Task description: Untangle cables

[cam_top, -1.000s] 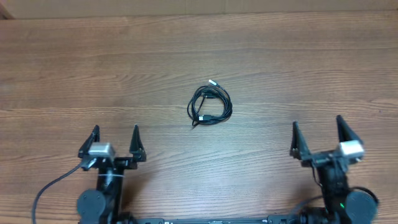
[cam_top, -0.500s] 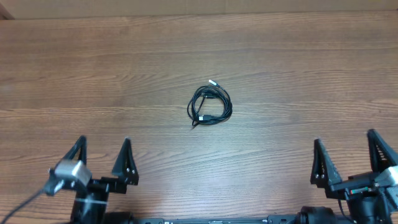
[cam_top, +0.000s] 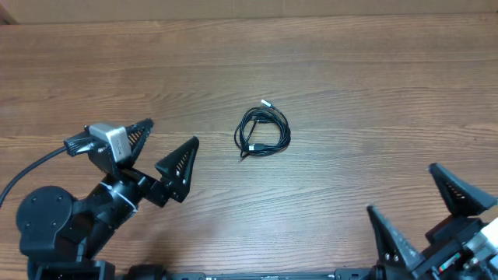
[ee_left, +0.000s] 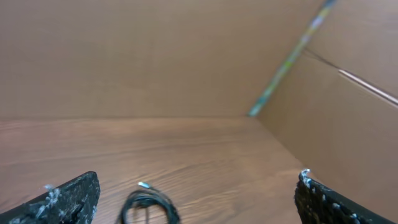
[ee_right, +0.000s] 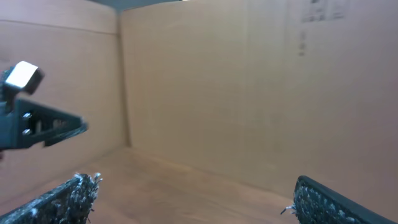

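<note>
The cables (cam_top: 263, 133) lie as a small black coiled tangle with a silvery plug tip at the table's middle. They also show low in the left wrist view (ee_left: 149, 206), between the fingers and ahead of them. My left gripper (cam_top: 171, 142) is open and empty, left of the tangle and pointed toward it. My right gripper (cam_top: 403, 198) is open and empty at the front right, far from the tangle. The right wrist view shows no cables.
The wooden table (cam_top: 373, 85) is walled by brown cardboard at the back (ee_left: 124, 56) and right side (ee_left: 348, 106). The left arm's camera block (ee_right: 22, 78) shows at the left of the right wrist view.
The left arm has swung up and turned right toward the tangle. The right arm has risen and pulled back to the front right corner and turned left. The cables have not moved.
</note>
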Available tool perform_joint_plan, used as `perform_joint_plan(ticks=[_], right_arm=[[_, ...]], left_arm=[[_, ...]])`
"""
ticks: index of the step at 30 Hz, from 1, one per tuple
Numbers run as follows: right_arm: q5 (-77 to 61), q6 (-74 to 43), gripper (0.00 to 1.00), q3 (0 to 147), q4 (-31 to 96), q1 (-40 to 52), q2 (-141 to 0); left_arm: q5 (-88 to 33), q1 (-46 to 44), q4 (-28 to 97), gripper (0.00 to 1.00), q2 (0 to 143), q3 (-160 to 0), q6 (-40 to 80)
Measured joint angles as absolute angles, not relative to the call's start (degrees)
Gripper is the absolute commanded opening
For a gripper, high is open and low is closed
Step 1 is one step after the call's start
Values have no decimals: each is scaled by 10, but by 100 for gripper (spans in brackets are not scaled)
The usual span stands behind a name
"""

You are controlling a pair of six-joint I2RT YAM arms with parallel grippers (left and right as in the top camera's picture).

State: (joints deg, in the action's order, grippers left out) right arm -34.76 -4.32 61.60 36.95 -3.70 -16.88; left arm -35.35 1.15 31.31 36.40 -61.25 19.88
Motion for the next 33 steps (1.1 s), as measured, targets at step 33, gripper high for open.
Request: perform_joint_plan(ticks=[33], right_arm=[[-493,-45,100,616,364,-37,-169]], left_arm=[[-476,11,343,100,364,-614,239]])
